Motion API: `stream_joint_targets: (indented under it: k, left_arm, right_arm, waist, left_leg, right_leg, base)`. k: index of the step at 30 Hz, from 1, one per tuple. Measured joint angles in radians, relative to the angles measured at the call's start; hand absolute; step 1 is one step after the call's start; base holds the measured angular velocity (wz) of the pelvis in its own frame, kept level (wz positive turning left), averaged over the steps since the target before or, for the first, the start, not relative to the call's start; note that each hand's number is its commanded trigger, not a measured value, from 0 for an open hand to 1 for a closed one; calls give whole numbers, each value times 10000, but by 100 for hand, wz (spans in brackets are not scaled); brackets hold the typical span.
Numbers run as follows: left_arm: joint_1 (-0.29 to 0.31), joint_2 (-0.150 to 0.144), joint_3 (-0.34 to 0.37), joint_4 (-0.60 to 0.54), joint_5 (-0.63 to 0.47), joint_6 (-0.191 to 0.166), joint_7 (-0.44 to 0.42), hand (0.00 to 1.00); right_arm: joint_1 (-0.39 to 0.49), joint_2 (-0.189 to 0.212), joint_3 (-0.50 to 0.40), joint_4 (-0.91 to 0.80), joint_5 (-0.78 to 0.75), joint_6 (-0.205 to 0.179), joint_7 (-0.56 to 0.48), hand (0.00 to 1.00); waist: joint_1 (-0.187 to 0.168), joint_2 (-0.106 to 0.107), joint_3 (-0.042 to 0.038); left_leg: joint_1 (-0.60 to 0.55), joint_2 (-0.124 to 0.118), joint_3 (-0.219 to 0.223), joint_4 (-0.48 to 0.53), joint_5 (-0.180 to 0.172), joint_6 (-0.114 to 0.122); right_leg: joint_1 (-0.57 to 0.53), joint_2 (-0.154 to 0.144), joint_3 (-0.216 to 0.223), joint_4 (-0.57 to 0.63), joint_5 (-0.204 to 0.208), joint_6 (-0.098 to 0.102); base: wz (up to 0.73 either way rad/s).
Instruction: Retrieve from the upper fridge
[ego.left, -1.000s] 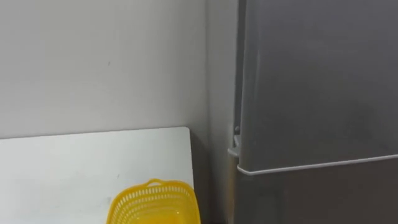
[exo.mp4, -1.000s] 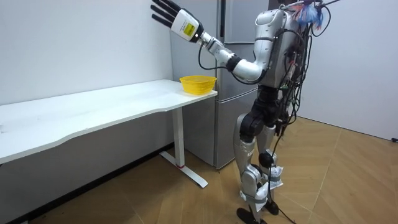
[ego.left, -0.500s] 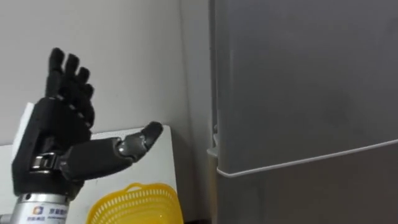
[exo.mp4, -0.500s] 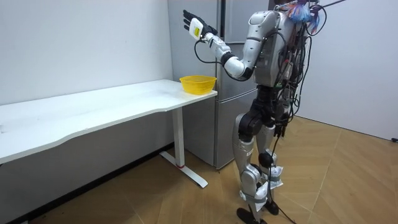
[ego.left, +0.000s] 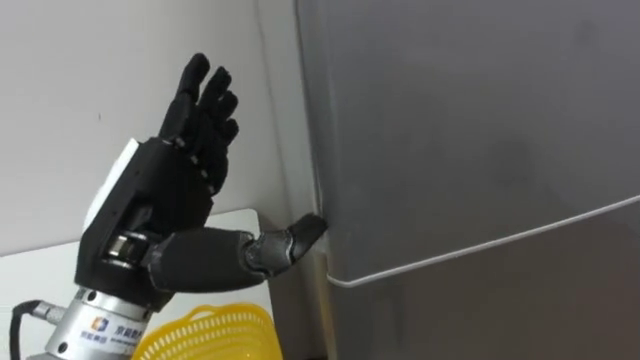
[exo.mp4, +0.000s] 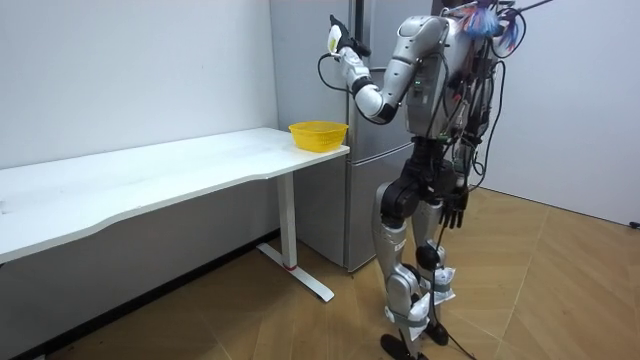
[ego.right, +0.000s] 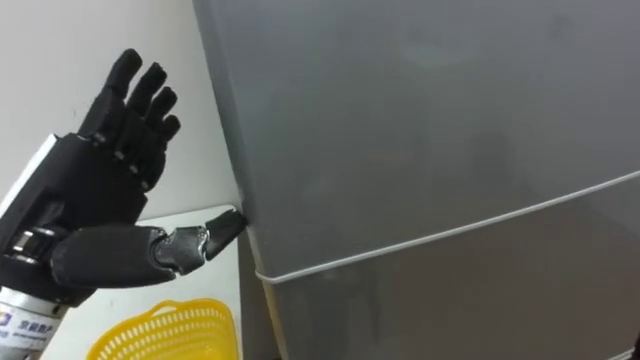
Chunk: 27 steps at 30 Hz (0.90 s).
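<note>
- Standing close at the fridge (exo.mp4: 375, 130), beside the tabletop (exo.mp4: 150, 170).
- Left hand (ego.left: 165, 205) is raised; its fingers (ego.left: 200, 95) are straight, spread and hold nothing.
- Its thumb tip seems to touch the upper door's (ego.left: 470, 130) upright left edge, just above the seam.
- Door is shut, smooth grey metal; the contents behind it are hidden.
- Yellow lattice basket (ego.left: 205, 335) sits below the hand.
- Right hand (exo.mp4: 456, 212) hangs at the robot's side, farther from the door.

The fridge (ego.left: 470, 150) is standing just right of the table (ego.left: 45, 275), with the basket (ego.left: 205, 335) sitting on the table's end nearest the fridge. The left hand (ego.left: 160, 200) is hovering above the basket, its thumb at the fridge's left edge.
</note>
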Motion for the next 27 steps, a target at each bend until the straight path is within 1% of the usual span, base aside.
stream_joint_targets:
  k: [7,10,16,20,22,24,27]
  left_arm:
    - [-1,4,2,-4,-22,10,-573,0]
    - [-1,6,0,-6,-252,12,-711,0]
    - [-1,7,-8,-5,-750,20,-851,0]
    - [-2,7,-11,-6,-757,24,-1018,0]
    - [-57,44,-26,-6,-758,84,-1108,0]
    - [-157,97,-24,-6,-774,200,-1219,0]
    - [-260,140,-27,-2,-777,270,-1360,0]
  right_arm:
    - [-172,-124,3,259,-1,4,162,0]
    - [-172,-195,2,290,-2,4,175,0]
    - [-155,-208,7,314,-2,21,171,0]
    - [-162,-208,3,314,-2,86,160,0]
    - [-200,-206,4,314,-27,93,157,0]
    - [-187,-206,5,314,-27,96,135,0]
    - [-191,-206,14,323,-24,99,101,0]
  waist:
    - [-1,1,-8]
    - [-2,-18,-15]
    - [8,-55,-7]
    - [5,-121,-16]
    - [-10,-168,-12]
    - [-6,-201,-27]
    - [-7,-230,-32]
  left_leg:
    - [59,3,77,15,12,19]
    - [61,6,84,14,18,26]
    - [61,8,84,10,19,28]
    - [52,9,86,9,19,27]
    - [44,11,86,12,19,27]
    - [43,12,85,12,19,27]
    - [50,12,84,12,19,27]
  right_leg:
    - [41,2,19,-3,3,-1]
    - [40,4,20,8,10,-4]
    - [35,6,26,9,13,-7]
    - [35,11,27,-9,13,-7]
    - [30,13,21,-8,13,-7]
    - [36,12,9,-5,13,-7]
    - [68,10,4,-3,18,-8]
  base:
    - [0]
    - [0]
    - [0]
    - [0]
    - [0]
    - [0]
    - [0]
